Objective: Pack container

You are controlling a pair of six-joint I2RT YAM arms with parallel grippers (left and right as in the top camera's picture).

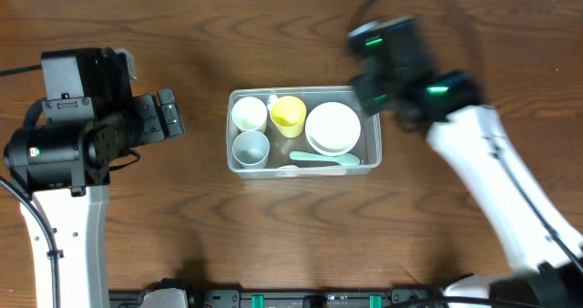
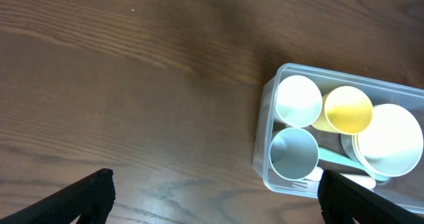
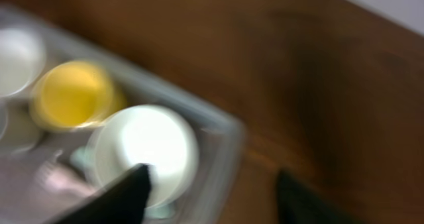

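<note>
Overhead: container (image 1: pixel 230 131), left gripper (image 1: pixel 170 114) (well apart).

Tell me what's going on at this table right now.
Two robot arms are packing a clear container on a wooden table. It holds a white cup, a yellow cup, a grey cup, a white bowl and a pale green spoon. The left pincer hangs open and empty over bare table to the container's left. The right pincer, blurred, is open above the container's right end near the bowl, gripping nothing.
</note>
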